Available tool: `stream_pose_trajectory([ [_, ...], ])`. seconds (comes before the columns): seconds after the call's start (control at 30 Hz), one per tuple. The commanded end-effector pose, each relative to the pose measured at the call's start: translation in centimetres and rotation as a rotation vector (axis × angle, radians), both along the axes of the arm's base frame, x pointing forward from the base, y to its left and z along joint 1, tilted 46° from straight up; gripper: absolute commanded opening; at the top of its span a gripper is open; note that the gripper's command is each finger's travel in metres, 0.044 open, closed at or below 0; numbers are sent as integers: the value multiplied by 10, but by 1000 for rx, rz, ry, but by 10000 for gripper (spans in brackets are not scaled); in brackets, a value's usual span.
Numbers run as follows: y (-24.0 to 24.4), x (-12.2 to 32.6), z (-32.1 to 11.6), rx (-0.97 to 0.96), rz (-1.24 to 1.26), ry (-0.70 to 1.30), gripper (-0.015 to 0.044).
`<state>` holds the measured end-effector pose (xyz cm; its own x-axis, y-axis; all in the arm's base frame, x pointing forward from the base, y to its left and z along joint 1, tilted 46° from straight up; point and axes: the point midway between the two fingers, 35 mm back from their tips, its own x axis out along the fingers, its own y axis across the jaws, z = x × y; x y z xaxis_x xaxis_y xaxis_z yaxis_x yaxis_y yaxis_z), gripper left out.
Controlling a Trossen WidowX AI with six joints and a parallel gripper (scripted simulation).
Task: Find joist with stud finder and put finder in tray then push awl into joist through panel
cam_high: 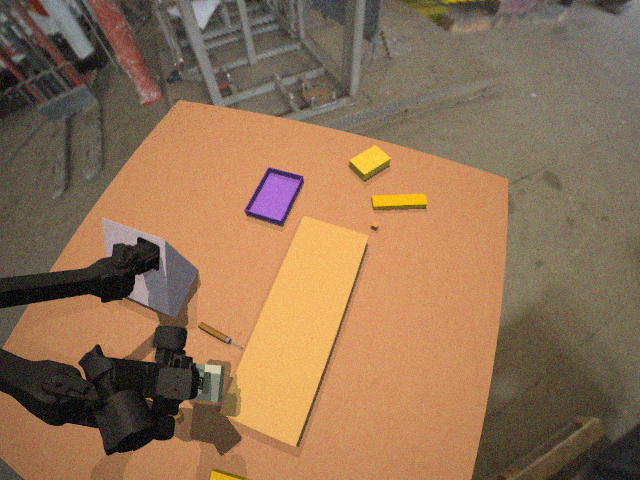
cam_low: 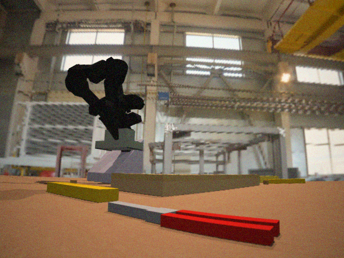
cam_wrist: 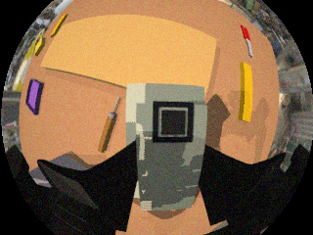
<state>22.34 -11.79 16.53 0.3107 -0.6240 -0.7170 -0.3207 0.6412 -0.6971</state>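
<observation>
Gripper [cam_high: 202,382] [cam_low: 124,133] [cam_wrist: 166,144]: one, fingers pinching the stud finder [cam_high: 214,384] [cam_low: 119,145] [cam_wrist: 168,162] from both sides. We have the finder raised off the table [cam_high: 413,310] [cam_low: 208,210] [cam_wrist: 98,83], at the panel's eight o'clock in the top view.

Finder, lie: long axis from twelve to six o'clock in the wrist view, the end with the dark square [cam_wrist: 173,121] toward twelve; broad base down and about level in the exterior view.

Awl [cam_high: 214,332] [cam_wrist: 108,132]: one, wooden handle, lying on the table at the finder's twelve o'clock from above; metal tip toward four o'clock, near the panel's edge.

Panel [cam_high: 305,330] [cam_low: 183,184] [cam_wrist: 132,49]: one, long axis roughly one to seven o'clock from above.

Tray [cam_high: 275,197] [cam_wrist: 34,96]: one, purple, between the panel's eleven and twelve o'clock from above.

By view: the exterior gives us the height beneath the finder, which the top view cannot. The exterior and wrist views show the red-and-grey tool [cam_low: 219,222] [cam_wrist: 246,39], outside the top view. The wrist view gives us the finder's face; from above, the gripper covers part of it.
</observation>
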Motion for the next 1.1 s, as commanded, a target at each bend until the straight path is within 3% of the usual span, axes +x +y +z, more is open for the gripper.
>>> stream_pose_trajectory([
  [0.0,1,20,7,1,-33,-40,0],
  [0.83,20,129,8,19,-208,-241,0],
  [1.07,19,132,6,19,-212,-246,0],
])
